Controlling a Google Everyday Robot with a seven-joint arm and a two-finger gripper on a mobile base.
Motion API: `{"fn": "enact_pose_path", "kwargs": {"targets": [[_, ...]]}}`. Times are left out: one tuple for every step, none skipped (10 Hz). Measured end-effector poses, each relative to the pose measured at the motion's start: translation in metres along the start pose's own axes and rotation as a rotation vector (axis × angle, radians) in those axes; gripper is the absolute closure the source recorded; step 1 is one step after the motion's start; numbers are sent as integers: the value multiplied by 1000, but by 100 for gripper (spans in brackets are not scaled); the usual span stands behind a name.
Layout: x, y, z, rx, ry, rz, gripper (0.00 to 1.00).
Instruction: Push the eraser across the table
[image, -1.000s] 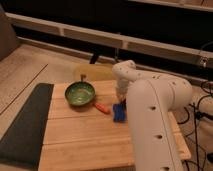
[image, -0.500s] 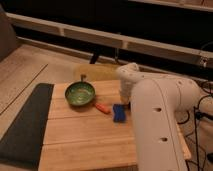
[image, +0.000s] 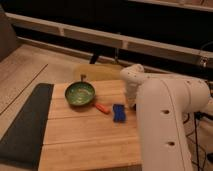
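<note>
The eraser shows in the camera view; it is the flat blue block. My white arm (image: 165, 115) fills the right side of the view and bends down to the light wooden table (image: 85, 135). The gripper (image: 131, 103) is at the arm's lower end, low over the table's right part, just right of the flat blue block (image: 118, 112). The arm's wrist covers most of the gripper.
A green bowl (image: 80, 93) stands at the table's back left. A small orange piece (image: 102, 108) lies between the bowl and the blue block. A dark grey mat (image: 22, 125) runs along the left edge. A round yellowish seat (image: 97, 72) stands behind the table.
My arm's wrist has shifted a little to the right, so more of the blue block shows. The bowl, the orange piece and the blue block have not moved.
</note>
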Motion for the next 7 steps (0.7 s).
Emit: {"fn": "enact_pose_path", "kwargs": {"targets": [[0,0,1,1,1,0,96],[0,1,0,1,0,-3,96],[0,1,0,1,0,-3,96],[0,1,1,1,1,-2,96],[0,1,0,1,0,-2,96],[0,1,0,1,0,-3,96],[0,1,0,1,0,-2,96]]}}
